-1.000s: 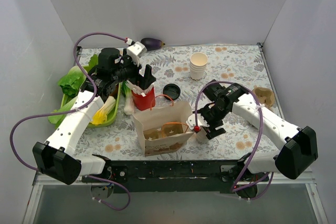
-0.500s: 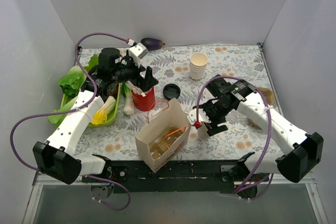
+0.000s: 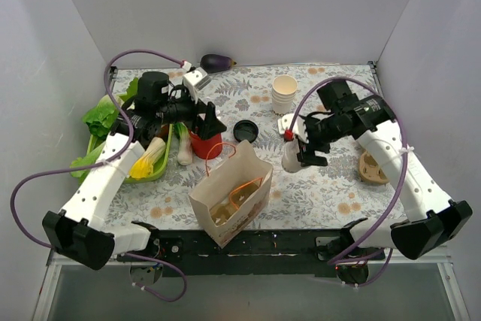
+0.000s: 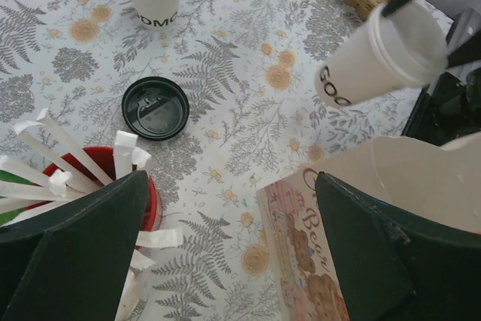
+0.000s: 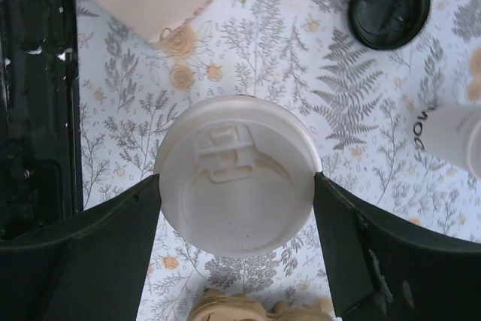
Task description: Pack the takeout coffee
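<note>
My right gripper [image 3: 299,144] is shut on the takeout coffee [image 3: 292,156], a cream paper cup with a white lid [image 5: 237,174], and holds it in the air right of the paper bag [image 3: 229,197]. The cup also shows in the left wrist view [image 4: 376,54], lifted and tilted. The open brown bag stands at the front centre with a cardboard carrier inside; its edge shows in the left wrist view [image 4: 361,186]. My left gripper [image 3: 209,122] is open and empty above the red straw cup [image 3: 204,143], left of the bag.
A black lid [image 3: 246,131] lies behind the bag. A stack of lidless cups [image 3: 284,94] stands at the back. A cardboard carrier [image 3: 371,167] lies at the right. A green tray [image 3: 161,167] of vegetables is at the left, an eggplant [image 3: 218,61] at the back wall.
My right gripper has lifted the coffee cup off the table and carried it back and up, away from the bag's right side. The bag has turned and shifted slightly left. The left arm barely moved.
</note>
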Robot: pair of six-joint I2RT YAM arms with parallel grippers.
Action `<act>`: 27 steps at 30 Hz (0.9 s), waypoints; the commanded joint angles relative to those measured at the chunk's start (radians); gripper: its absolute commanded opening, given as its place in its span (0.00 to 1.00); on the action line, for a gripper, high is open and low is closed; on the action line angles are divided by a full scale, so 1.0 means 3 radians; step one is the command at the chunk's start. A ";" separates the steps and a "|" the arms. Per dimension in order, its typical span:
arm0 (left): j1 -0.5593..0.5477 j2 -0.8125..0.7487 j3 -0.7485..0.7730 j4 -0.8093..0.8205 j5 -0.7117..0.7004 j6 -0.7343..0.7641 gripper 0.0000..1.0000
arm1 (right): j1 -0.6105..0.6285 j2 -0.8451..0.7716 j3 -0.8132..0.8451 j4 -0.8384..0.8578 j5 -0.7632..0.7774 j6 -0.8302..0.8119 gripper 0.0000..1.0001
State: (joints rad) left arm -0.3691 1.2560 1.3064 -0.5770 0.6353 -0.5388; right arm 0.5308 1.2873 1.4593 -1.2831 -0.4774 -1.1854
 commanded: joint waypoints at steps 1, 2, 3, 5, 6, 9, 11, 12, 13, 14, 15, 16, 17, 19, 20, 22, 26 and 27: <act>0.0003 -0.0408 0.0002 -0.0463 0.0316 0.0108 0.94 | -0.0398 0.0106 0.0351 0.0145 -0.0244 0.0586 0.60; 0.0003 -0.0454 -0.0008 -0.0546 0.0412 0.0154 0.94 | -0.0470 0.0147 0.0407 0.0242 -0.0305 0.0769 0.59; -0.0002 -0.0469 -0.0029 -0.0622 0.0464 0.0215 0.94 | -0.0582 0.0168 0.0509 0.0283 -0.0326 0.0872 0.59; -0.0002 -0.0495 -0.0034 -0.0858 0.0536 0.0420 0.94 | -0.0680 0.0229 0.0616 0.0380 -0.0372 0.1132 0.57; -0.0002 -0.0515 -0.0034 -0.0919 0.0576 0.0471 0.94 | -0.0731 0.0244 0.0663 0.0477 -0.0377 0.1210 0.57; -0.0017 -0.0576 -0.0019 -0.1160 0.0572 0.0742 0.93 | -0.0777 0.0285 0.0791 0.0615 -0.0393 0.1446 0.57; -0.0017 -0.0638 0.0002 -0.1272 0.0424 0.0794 0.93 | -0.0788 0.0280 0.0816 0.0651 -0.0393 0.1512 0.57; -0.0017 -0.0719 -0.0003 -0.1288 0.0175 0.0789 0.92 | -0.0788 0.0270 0.0816 0.0677 -0.0393 0.1558 0.57; -0.0022 -0.0760 -0.0028 -0.1298 -0.0040 0.0753 0.92 | -0.0793 0.0255 0.0806 0.0697 -0.0377 0.1579 0.57; -0.0017 -0.0786 -0.0024 -0.1308 -0.0244 0.0723 0.92 | -0.0793 0.0250 0.0796 0.0708 -0.0367 0.1619 0.56; -0.0017 -0.0812 0.0032 -0.1374 -0.0667 0.0707 0.92 | -0.0798 0.0234 0.0786 0.0738 -0.0362 0.1645 0.56; -0.0017 -0.0807 0.0088 -0.1446 -0.0812 0.0692 0.91 | -0.0798 0.0214 0.0760 0.0764 -0.0337 0.1671 0.54; -0.0022 -0.0792 0.0165 -0.1649 -0.0905 0.0757 0.88 | -0.0803 0.0199 0.0740 0.0800 -0.0326 0.1711 0.48; -0.0022 -0.0756 0.0490 -0.1976 -0.0728 0.0966 0.86 | -0.0808 0.0173 0.0684 0.0912 -0.0275 0.1829 0.28; -0.0022 -0.0766 0.0599 -0.2282 -0.0565 0.1165 0.86 | -0.0818 0.0168 0.0648 0.0973 -0.0234 0.1880 0.02; -0.0017 -0.0847 0.0783 -0.2509 -0.0183 0.1330 0.89 | -0.0818 0.0117 0.0516 0.1212 -0.0097 0.2079 0.01; -0.0216 -0.0970 0.0632 -0.2638 0.0132 0.1280 0.91 | -0.0818 0.0086 0.0367 0.1546 0.0032 0.2243 0.01; -0.0384 -0.0965 0.0595 -0.2618 0.0183 0.1158 0.91 | -0.0818 0.0101 0.0377 0.1582 0.0072 0.2284 0.01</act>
State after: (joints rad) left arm -0.3908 0.9989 1.5055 -1.2392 0.5697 -0.1921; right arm 0.2893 1.3388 1.5867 -0.9504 -0.5053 -0.5892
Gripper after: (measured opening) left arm 0.912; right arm 0.838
